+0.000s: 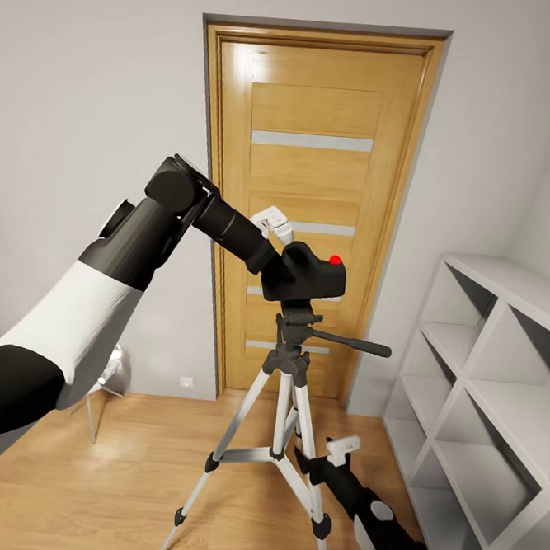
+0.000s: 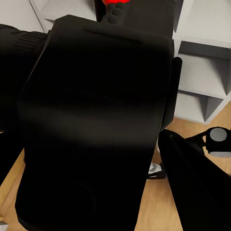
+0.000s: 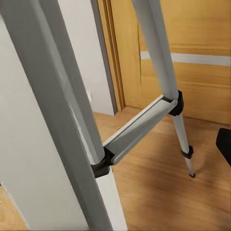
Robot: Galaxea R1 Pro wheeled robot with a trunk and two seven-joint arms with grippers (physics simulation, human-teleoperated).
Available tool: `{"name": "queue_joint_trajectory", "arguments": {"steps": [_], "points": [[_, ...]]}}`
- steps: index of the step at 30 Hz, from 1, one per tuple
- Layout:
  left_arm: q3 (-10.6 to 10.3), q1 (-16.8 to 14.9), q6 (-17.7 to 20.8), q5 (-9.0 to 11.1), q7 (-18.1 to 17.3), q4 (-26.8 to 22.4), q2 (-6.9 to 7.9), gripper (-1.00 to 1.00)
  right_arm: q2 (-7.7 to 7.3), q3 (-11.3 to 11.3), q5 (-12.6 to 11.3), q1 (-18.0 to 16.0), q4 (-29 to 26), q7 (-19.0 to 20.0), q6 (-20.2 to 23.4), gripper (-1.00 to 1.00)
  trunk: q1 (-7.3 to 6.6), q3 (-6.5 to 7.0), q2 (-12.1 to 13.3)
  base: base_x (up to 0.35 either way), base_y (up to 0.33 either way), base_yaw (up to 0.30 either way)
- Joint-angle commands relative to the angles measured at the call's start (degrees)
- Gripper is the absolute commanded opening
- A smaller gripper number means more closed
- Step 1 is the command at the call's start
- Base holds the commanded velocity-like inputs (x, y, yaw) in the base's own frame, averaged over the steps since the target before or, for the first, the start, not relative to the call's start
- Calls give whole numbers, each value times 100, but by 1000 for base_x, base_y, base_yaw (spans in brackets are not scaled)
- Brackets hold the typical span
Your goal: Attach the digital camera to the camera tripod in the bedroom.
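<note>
Matte-black digital camera [image 1: 312,271], red button up, is sitting right over the camera tripod [image 1: 288,367] head before the oak door [image 1: 318,146]; you are holding it in the left gripper [image 1: 286,259], fingers closed on its body. It is looking rigid, light and smooth-sided, so you are best gripping its flat flanks. The right gripper [image 1: 337,451] is hovering low beside the silver legs, its finger state impossible to tell.
</note>
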Motion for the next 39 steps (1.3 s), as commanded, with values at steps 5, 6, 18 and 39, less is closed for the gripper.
{"name": "queue_joint_trajectory", "arguments": {"steps": [5, 6, 18, 39], "points": [[8, -7, 58, -61, -54, -3, -2, -100, 3, 102, 44, -6, 2, 17, -22, 100, 4, -14, -14, 0, 0, 0], [8, -7, 58, -61, -54, -3, -2, -100, 3, 127, 44, -6, 2, 17, -23, 100, 4, -14, -14, 0, 0, 0], [1, -7, 58, -64, -54, -3, 2, -100, 3, 287, 44, 0, 6, 17, -47, -100, 4, -14, -14, 0, 0, 0], [-7, -7, 58, -62, -54, -3, 80, -100, 3, 311, 44, 0, 9, 17, -78, -100, 4, -14, -14, 0, 0, 0]]}}
